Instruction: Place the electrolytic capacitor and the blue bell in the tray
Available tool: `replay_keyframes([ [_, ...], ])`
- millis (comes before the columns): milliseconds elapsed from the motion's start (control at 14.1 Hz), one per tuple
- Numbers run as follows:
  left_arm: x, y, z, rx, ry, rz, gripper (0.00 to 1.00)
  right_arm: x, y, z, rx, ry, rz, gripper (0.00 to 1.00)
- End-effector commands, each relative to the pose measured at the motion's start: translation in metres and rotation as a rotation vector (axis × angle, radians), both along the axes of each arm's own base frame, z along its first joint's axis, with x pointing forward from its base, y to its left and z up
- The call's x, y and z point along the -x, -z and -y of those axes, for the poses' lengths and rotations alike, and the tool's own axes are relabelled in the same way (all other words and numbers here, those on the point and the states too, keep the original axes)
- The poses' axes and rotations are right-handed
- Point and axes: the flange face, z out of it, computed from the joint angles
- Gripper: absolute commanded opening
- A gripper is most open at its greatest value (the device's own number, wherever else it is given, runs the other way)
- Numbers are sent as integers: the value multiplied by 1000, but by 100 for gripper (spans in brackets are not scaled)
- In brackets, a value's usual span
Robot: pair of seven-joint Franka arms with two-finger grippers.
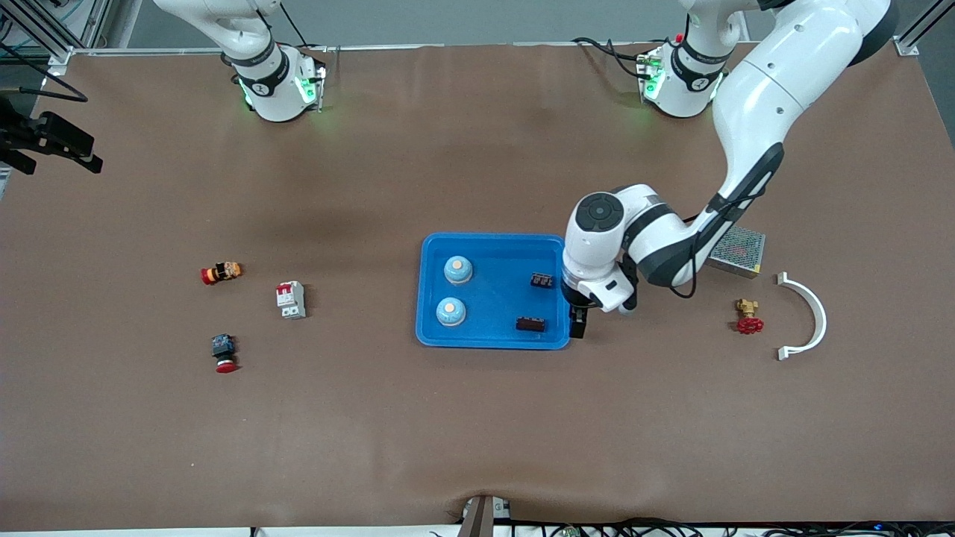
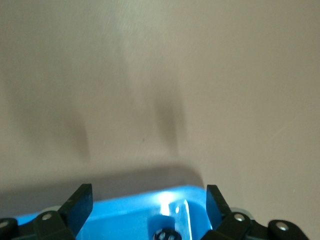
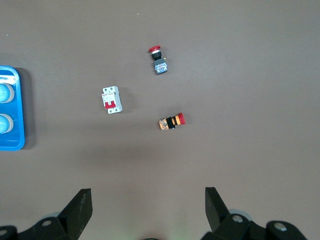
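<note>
The bright blue tray (image 1: pixel 492 339) lies mid-table. In it sit two blue bells (image 1: pixel 458 270) (image 1: pixel 451 312) with pale buttons on top, and two small dark parts (image 1: pixel 542 280) (image 1: pixel 530 324); which of these is the electrolytic capacitor I cannot tell. My left gripper (image 1: pixel 577 328) hangs low over the tray's rim at the left arm's end, open with nothing between its fingers; its wrist view shows the left gripper (image 2: pixel 149 200) over a tray corner (image 2: pixel 125 215). The right gripper (image 3: pixel 149 202) is open and empty, high over the table; its hand is at the left edge of the front view. The tray (image 3: pixel 12 142) and bells (image 3: pixel 4 92) show at its wrist view's edge.
Toward the right arm's end lie an orange-and-red button (image 1: pixel 221 273), a white breaker (image 1: pixel 291 300) and a red-capped switch (image 1: pixel 224 353). Toward the left arm's end are a metal mesh box (image 1: pixel 737 250), a brass valve with a red handle (image 1: pixel 747 316) and a white curved bracket (image 1: pixel 809 317).
</note>
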Motion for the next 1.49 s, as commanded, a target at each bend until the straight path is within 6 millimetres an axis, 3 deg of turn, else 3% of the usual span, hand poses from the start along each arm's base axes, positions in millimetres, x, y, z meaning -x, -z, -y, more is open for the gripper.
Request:
replay_keyframes([
  [0, -10, -10, -17, -19, 45, -14, 100, 4, -10, -1, -3, -8, 8, 100],
  [427, -42, -9, -87, -37, 180, -64, 100, 4, -10, -1, -3, -8, 9, 100],
  [853, -95, -28, -190, -79, 385, -78, 100, 3, -8, -2, -3, -10, 6, 100],
  [1209, -121, -18, -258, -79, 530, -90, 100, 3, -8, -2, -3, -10, 5, 100],
  [1280, -127, -8, -280, -95, 524, -100, 100, 3, -9, -2, -3, -11, 6, 100],
  [1422, -139, 11, -302, -109, 574, -107, 100, 3, -8, -2, -3, -11, 5, 100],
])
